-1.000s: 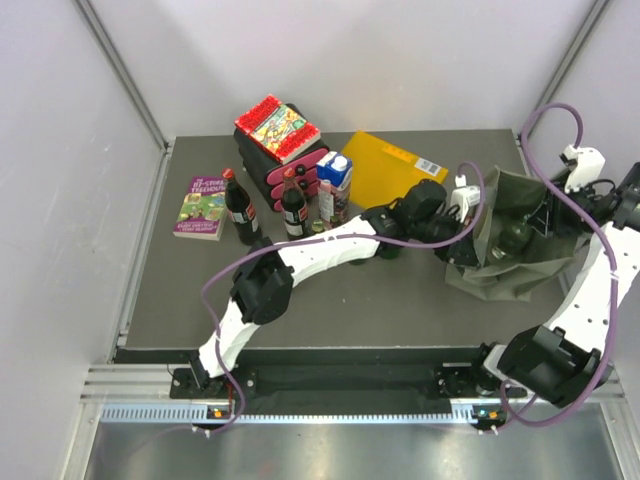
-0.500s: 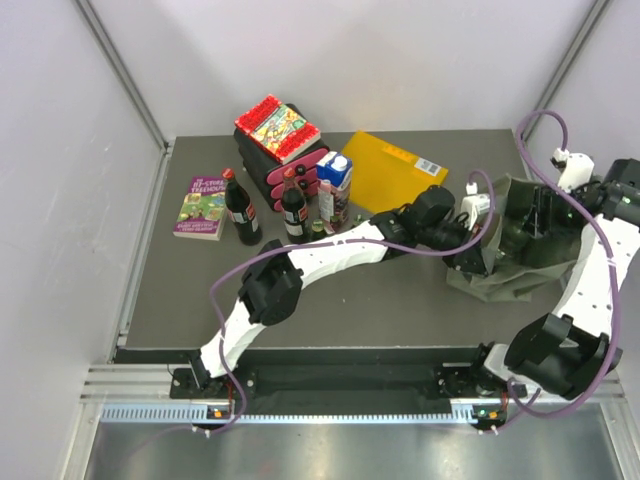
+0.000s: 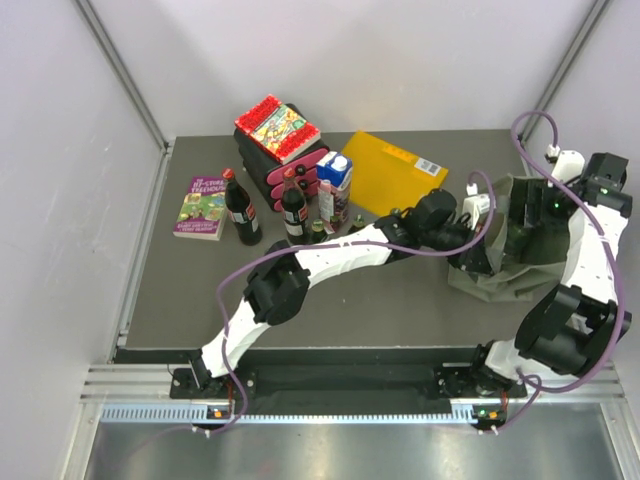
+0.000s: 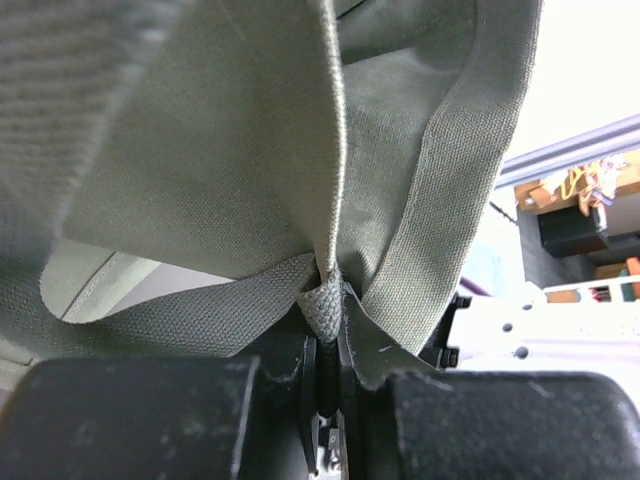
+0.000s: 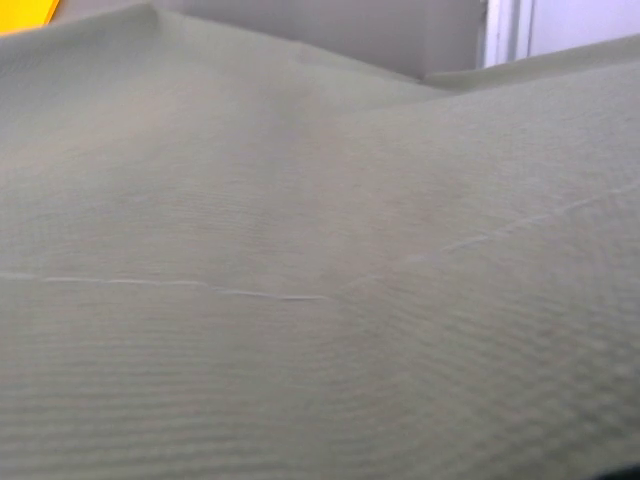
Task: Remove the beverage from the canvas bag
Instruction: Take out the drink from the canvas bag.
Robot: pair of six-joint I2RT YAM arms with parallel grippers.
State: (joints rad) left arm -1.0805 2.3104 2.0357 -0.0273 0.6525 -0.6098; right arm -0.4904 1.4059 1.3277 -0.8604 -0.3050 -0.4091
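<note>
The olive-green canvas bag (image 3: 500, 275) slumps at the right of the table, its mouth facing up. My left gripper (image 3: 474, 232) is at the bag's left rim. In the left wrist view the left gripper (image 4: 328, 350) is shut on a fold of the bag's cloth and webbing (image 4: 230, 170). My right gripper (image 3: 548, 205) is over the bag's mouth from the far right side. The right wrist view is filled with olive cloth (image 5: 320, 250), so its fingers are hidden. The inside of the bag is dark, and I cannot make out a beverage there.
A yellow-orange folder (image 3: 390, 170) lies behind the bag's left. Two dark cola bottles (image 3: 240, 210) (image 3: 292, 205), a blue-white carton (image 3: 335, 185), a black-and-pink stack with a red book on top (image 3: 280, 140) and a purple-green book (image 3: 203, 205) stand at the back left.
My right wrist has turned and come down over the bag's mouth. My left gripper has stayed on the bag's left rim, shifting slightly right.
</note>
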